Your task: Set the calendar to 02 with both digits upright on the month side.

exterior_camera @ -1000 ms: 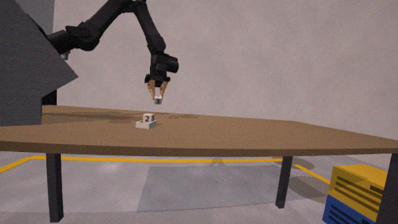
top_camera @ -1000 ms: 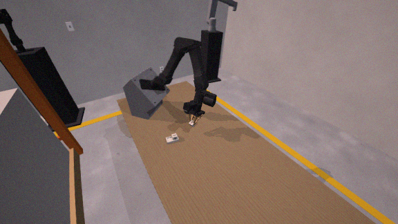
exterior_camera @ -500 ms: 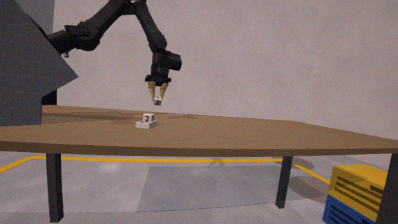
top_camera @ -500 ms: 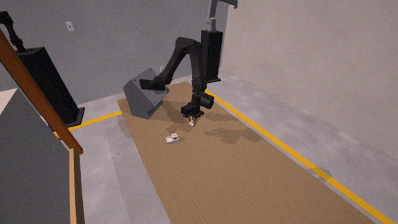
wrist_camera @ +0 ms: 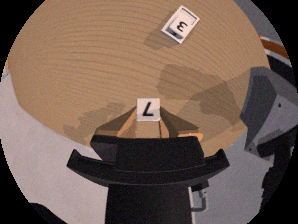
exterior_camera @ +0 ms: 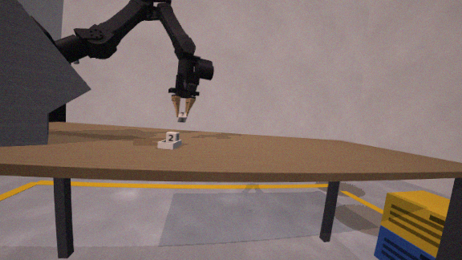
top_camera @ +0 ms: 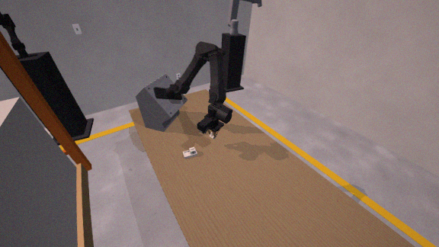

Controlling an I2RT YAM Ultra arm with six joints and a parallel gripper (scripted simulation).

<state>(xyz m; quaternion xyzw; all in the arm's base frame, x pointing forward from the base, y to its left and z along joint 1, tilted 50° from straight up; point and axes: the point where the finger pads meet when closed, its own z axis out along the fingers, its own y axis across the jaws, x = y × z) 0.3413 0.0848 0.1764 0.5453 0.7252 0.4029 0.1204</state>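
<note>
My gripper (top_camera: 212, 133) (exterior_camera: 182, 116) (wrist_camera: 147, 110) is shut on a small white date cube (exterior_camera: 182, 116) (wrist_camera: 147, 110) and holds it in the air above the wooden table. The cube's face toward the wrist camera shows a digit that looks like a 7. The white calendar tray (top_camera: 188, 154) (exterior_camera: 168, 145) lies flat on the table, below and to the side of the gripper. A second white cube (top_camera: 192, 149) (exterior_camera: 172, 137) (wrist_camera: 182, 26) stands in the tray's right half in the exterior view, showing a 2 there. The tray's left half holds no cube.
A grey slanted box (top_camera: 158, 103) stands at the table's far end by the arm's base. Black stands (top_camera: 53, 91) and yellow floor lines (top_camera: 328, 171) surround the table. A yellow and blue crate (exterior_camera: 417, 225) sits on the floor.
</note>
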